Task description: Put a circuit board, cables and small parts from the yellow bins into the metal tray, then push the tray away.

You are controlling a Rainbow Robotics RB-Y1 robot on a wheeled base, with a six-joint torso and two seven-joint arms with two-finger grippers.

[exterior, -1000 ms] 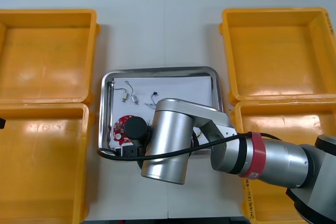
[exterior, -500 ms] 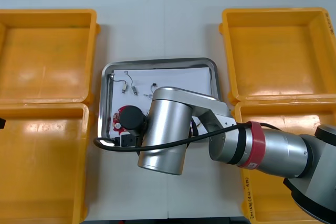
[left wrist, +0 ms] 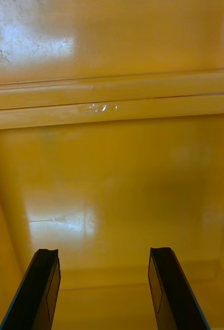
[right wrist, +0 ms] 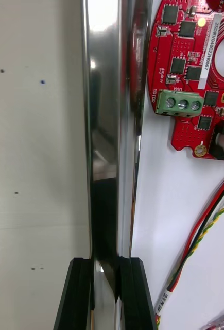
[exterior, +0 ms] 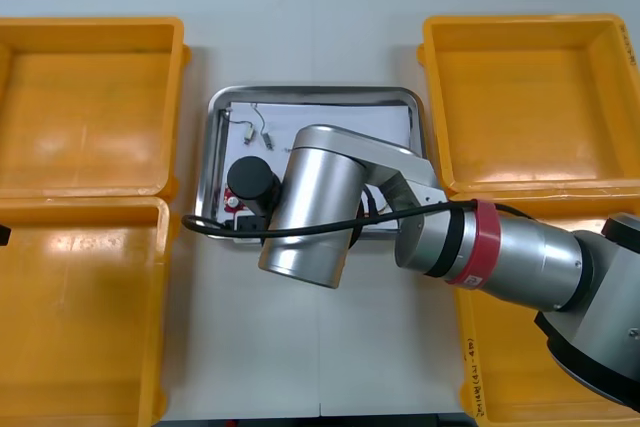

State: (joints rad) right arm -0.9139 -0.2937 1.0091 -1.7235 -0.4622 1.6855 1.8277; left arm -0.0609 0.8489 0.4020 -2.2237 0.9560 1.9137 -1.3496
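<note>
Looking down in the front view, the metal tray (exterior: 318, 94) lies between the yellow bins (exterior: 85, 107) with its long axis across the table (exterior: 300, 27). Small metal parts (exterior: 256, 131) sit on its white lining (exterior: 345, 119) near the far rim. The right arm (exterior: 315, 207) reaches over the tray's near side, and the bare table beyond the far rim leaves room for a push away from the robot. In the right wrist view, the right gripper (right wrist: 107, 294) has its fingers (right wrist: 81, 294) narrowed onto the tray's rim, one outside over the table and one inside over the lining. The rim runs straight ahead from between them. If this is the near rim, as the front view suggests, the push goes square to it, toward the lining side. The circuit board (right wrist: 189, 67) lies just inside the rim, ahead of the inner finger, with a red and yellow cable (right wrist: 204, 240) beside it. In the left wrist view, the left gripper (left wrist: 104, 289) hangs over one bin's bare floor, fingers wide and empty.
</note>
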